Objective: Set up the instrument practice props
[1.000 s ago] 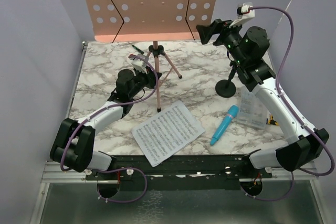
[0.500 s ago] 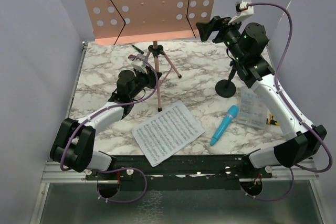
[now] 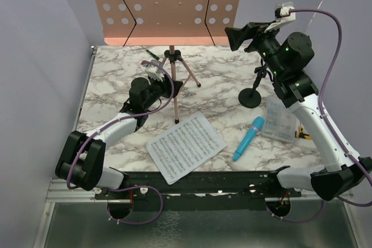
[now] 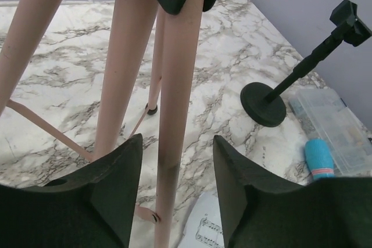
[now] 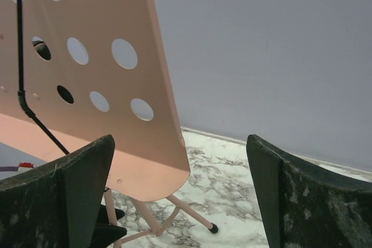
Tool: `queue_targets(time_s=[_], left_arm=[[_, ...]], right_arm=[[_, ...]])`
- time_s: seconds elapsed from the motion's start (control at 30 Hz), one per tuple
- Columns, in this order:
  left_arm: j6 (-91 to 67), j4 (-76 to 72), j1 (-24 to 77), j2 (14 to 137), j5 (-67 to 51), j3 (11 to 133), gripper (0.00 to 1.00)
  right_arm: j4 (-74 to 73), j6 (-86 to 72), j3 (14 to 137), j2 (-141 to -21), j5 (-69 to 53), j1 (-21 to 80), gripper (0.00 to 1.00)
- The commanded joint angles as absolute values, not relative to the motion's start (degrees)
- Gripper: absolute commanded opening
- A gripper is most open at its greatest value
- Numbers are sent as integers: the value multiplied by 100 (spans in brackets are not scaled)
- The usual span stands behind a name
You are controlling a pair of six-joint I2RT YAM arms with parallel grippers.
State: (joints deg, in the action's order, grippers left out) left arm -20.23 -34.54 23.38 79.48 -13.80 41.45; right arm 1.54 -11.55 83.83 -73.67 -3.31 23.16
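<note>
Stand [image 3: 165, 4] upright at the back of the marble table [image 3: 221, 76]. Its pink perforated desk sits high, with the tripod feet on the tabletop. Two black wire arms lie across the desk face.

Left gripper [image 3: 173, 88] is low, at the tripod. In the wrist view the jaws are part-open, with one finger [image 4: 110, 190] on each side of the front leg [image 4: 174, 114]. There is a sliver of gap on both sides, so it sits around the leg without clamping it.

Right gripper [image 3: 235, 38] is raised, just beside the desk's lower right corner. In the wrist view the jaws are spread wide with nothing held, and the desk corner shows ahead in the gap. Contact with the desk edge is unclear from overhead; probably apart.

Sheet music [image 3: 186, 146] lies flat near the front edge between the two arms, print up, turned at an angle.

Mic [image 3: 249, 138], bright blue, lies flat to the right of the sheet, near it but apart. Its wider end points away from the arm bases.

Mic stand [image 3: 251, 97] is upright, with its round base on the table right of the tripod and behind the mic. The right arm hides the pole top overhead; the left wrist view shows a black clip there.

Clear box [image 3: 281, 121] sits just right of that base, partly under the right arm.

Black-green stick [image 3: 152, 54] lies at back left, near a rear tripod foot.
</note>
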Motion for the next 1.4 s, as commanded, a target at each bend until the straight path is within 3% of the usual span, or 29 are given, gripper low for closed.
queue_targets(time_s=[0.0,0.13,0.3,0.33,0.37,0.87,1.37], left_arm=[[-2256,-3516,2365,7842,-1546,4246,59],[-2465,-3516,2369,7728,-1521,4232,75],[-2656,-3488,2363,7447,-1362,4147,86],[-2712,-3449,2360,7374,-1220,4110,97],[-2783,-3436,2356,7321,-1071,4059,99],[-3008,-2515,2340,5716,79,2845,99],[-4779,-59,2335,3596,591,1858,99]], right_arm=[[-150,-978,8284,-7194,-490,2285,100],[-238,-949,8154,-7047,-446,2285,100],[-412,-965,7954,-6807,-509,2285,100],[-453,-985,7905,-6752,-540,2285,100],[-500,-1011,7849,-6662,-571,2285,100],[-1251,-1729,6118,-5205,-1133,2285,100],[-1358,-3168,3981,-4340,-1489,2285,100]])
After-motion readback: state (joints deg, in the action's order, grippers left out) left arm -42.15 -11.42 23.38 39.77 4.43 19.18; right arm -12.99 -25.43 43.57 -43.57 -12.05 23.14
